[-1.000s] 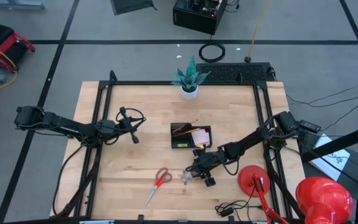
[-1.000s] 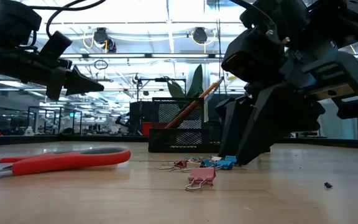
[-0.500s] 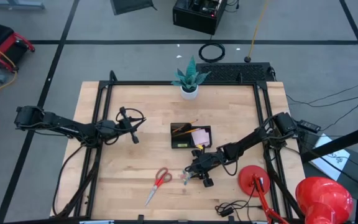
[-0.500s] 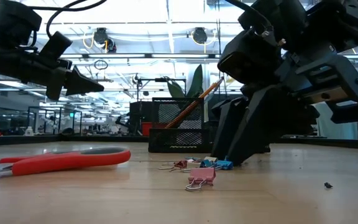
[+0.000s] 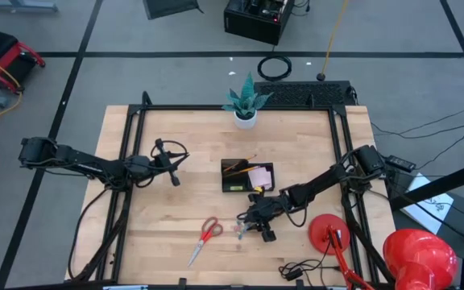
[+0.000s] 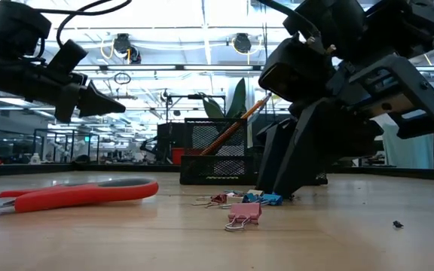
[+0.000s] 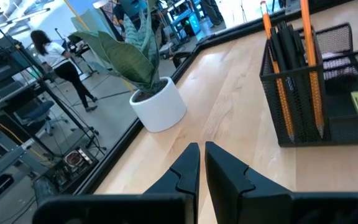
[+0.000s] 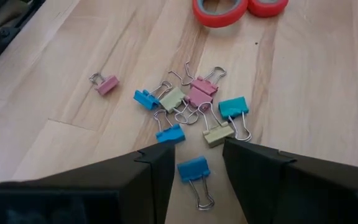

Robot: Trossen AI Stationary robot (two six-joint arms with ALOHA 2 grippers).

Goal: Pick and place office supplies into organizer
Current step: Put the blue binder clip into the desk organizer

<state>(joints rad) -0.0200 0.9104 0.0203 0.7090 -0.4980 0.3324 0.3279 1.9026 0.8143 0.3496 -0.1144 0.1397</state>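
Several small coloured binder clips [image 8: 188, 102] lie in a cluster on the wooden table [image 5: 176, 145], just right of the red-handled scissors [image 5: 206, 238]. My right gripper [image 8: 196, 157] is open and slants down over the cluster's near edge. Its fingers stand on either side of one blue clip [image 8: 193, 169], and I see no touch. In the low view its fingertips [image 6: 277, 194] reach down to table height beside the clips [image 6: 266, 199]. A pink clip [image 6: 243, 214] lies apart. The black mesh organizer [image 5: 246, 176] holds pencils and a pink pad. My left gripper [image 5: 174, 179] waits shut at the left, above the table.
A white pot with a plant [image 5: 244, 109] stands at the far edge. A red lamp base [image 5: 329, 234] and a black cable [image 5: 300, 270] lie close to my right arm at the near right. Bare wood lies between the scissors and my left arm.
My right gripper has sunk a little and edged toward the clip cluster, tipping slightly. Its fingertips now stand at table height beside the clips. The gap between its fingers looks unchanged. The clips and scissors have stayed put.
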